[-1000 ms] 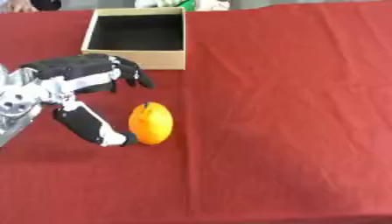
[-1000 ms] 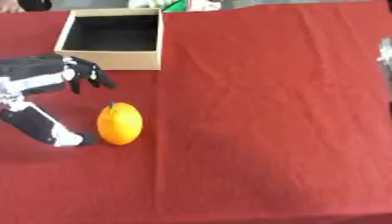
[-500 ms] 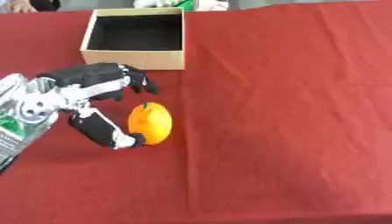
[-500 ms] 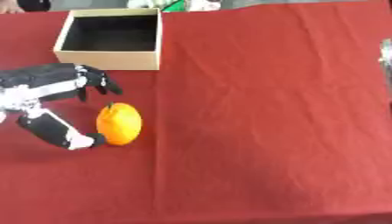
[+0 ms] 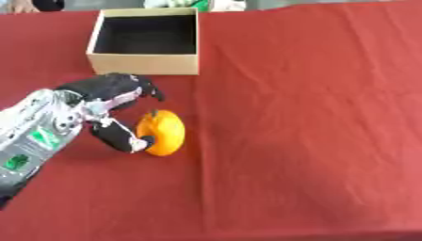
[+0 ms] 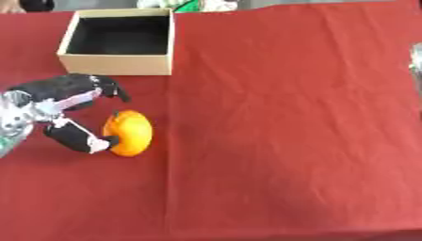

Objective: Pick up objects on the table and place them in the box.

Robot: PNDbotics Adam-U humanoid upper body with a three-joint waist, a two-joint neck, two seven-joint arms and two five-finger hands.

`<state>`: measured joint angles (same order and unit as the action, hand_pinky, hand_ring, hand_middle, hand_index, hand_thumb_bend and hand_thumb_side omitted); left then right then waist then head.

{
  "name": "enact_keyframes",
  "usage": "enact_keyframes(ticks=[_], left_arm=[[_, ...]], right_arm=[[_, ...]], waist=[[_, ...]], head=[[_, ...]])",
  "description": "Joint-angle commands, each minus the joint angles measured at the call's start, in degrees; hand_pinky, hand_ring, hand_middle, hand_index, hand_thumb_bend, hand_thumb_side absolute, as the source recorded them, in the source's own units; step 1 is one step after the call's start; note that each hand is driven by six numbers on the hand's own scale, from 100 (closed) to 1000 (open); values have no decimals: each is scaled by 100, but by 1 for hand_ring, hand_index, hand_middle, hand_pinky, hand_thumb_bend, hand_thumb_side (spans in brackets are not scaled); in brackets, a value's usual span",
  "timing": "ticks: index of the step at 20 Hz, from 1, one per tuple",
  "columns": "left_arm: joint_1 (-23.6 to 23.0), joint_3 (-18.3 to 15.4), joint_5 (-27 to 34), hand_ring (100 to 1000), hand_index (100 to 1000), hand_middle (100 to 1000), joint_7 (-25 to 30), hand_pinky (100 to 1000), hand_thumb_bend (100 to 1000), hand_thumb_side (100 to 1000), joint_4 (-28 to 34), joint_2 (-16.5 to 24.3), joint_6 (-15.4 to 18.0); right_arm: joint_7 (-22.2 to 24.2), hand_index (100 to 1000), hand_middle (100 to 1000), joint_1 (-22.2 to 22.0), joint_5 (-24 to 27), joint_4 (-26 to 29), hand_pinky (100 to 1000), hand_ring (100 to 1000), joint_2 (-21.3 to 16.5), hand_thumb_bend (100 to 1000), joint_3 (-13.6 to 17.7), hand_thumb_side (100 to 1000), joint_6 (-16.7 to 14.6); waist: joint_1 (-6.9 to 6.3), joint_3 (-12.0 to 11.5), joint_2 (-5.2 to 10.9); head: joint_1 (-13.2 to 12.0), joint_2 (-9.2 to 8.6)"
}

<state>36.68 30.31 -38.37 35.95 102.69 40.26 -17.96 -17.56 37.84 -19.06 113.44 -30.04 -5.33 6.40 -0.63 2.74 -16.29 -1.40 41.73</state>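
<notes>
The robot's left hand [image 5: 107, 110] comes in from the left side, over the red tablecloth [image 5: 313, 117]. The hand is mostly black, and the arm behind it is silver. The hand is partly open, like a claw. Its thumb [image 5: 124, 139] reaches out low and its tip touches the near left side of the orange [image 5: 161, 132]. The fingers [image 5: 136, 87] curve above, on the far side of the hand, and they end just beside the top of the orange. I cannot tell if they touch it. The hand is not wrapped round the orange.

The orange sits on the cloth, right next to the hand, on the hand's right side. It looks round and bright, with a small dark spot on top.

The cardboard box [image 5: 147, 70] stands past the hand, farther up the table, just beyond the fingers. It is open on top and dark inside. Nothing shows inside it.

At the right edge of the right eye view, well apart from the left hand, a small grey bit [image 6: 416, 61] shows. I cannot tell what it is.
</notes>
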Motion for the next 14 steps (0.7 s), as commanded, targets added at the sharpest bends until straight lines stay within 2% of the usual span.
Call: enact_keyframes(ticks=[1,2,7,8,10,13,14], left_arm=[[97,-9,16,795,821,732,-42,597,315,213,-11,28,72],[100,-14,59,768,803,701,-71,558,299,215,9,20,71],[106,-23,363,665,773,658,-253,448,259,190,154,6,48],[99,-23,387,605,745,618,-272,382,187,166,136,10,32],[89,-35,385,572,739,613,-326,344,100,118,105,17,13],[70,-116,286,555,747,626,-410,329,100,103,212,83,51],[64,-159,262,546,749,628,-419,321,100,134,273,115,58]], right_arm=[[1,915,804,97,17,115,930,862,-66,100,24,946,-10],[-5,916,804,93,19,115,930,862,-63,100,26,946,-9],[-33,917,804,68,28,115,931,862,-56,100,39,946,2],[-38,917,804,65,29,115,931,862,-55,100,40,947,-1],[-44,917,804,55,30,115,931,862,-61,100,42,947,1],[-50,917,804,41,30,115,931,863,-75,100,46,949,5],[-50,917,804,36,30,115,931,863,-79,100,47,949,6]], waist=[[-3,0,89],[-4,0,90],[-8,1,91],[-9,3,91],[-10,8,90],[-17,7,90],[-20,3,91]], head=[[-27,-16],[-27,-19],[-38,-33],[-38,-34],[-35,-36],[-19,-39],[-13,-35]])
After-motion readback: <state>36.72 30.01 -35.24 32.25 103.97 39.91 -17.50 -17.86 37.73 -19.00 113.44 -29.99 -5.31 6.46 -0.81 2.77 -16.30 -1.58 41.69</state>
